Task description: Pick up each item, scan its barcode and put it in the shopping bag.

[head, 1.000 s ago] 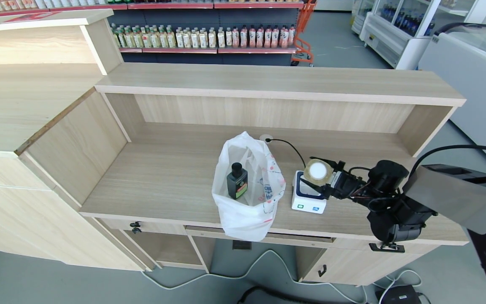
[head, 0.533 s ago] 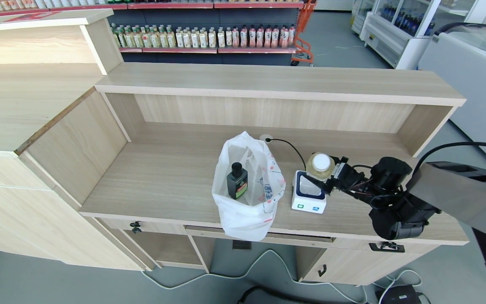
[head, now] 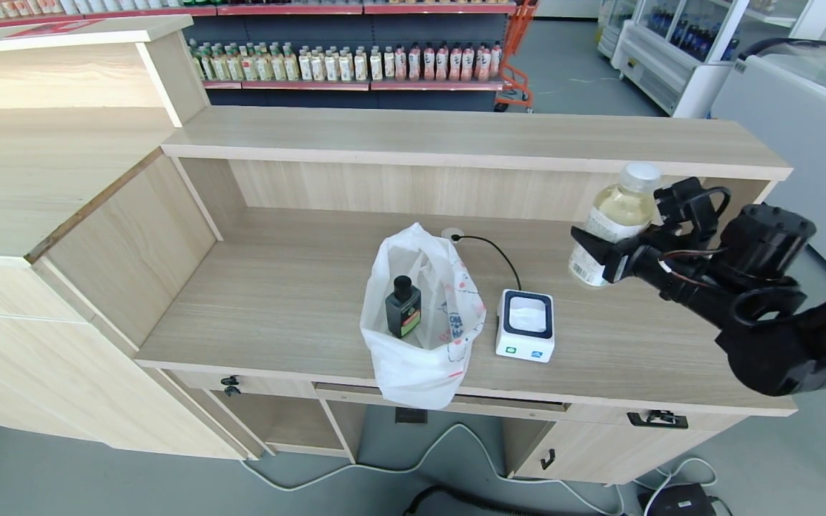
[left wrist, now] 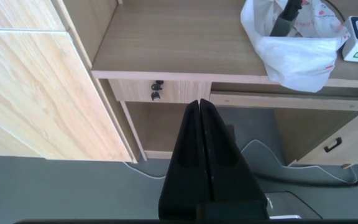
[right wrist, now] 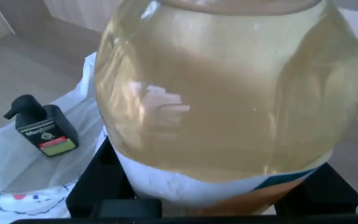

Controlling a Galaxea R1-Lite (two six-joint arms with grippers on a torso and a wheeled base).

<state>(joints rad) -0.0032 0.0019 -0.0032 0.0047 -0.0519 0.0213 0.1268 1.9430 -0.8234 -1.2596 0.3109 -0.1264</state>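
right gripper, clamped around the lower body of the pale drink bottle, holds it cap-up and slightly tilted at the right of the head view. the bottle is raised above the wooden counter and well apart from the white scanner at lower centre. the shopping bag stands just left of the scanner, mouth open, with a black bottle upright inside. the left gripper hangs low in front of the counter, fingers pressed together on nothing.

whether the code has been read cannot be told. if it has not, the label at the bottle's lower end should face the scanner window first. for bagging, the bottle is best carried leftward high enough to pass over the scanner and centred above the bag mouth. it should then be lowered beside the black bottle, not onto it. release should wait until the base is well inside, since the thin rim would likely fold or snag.
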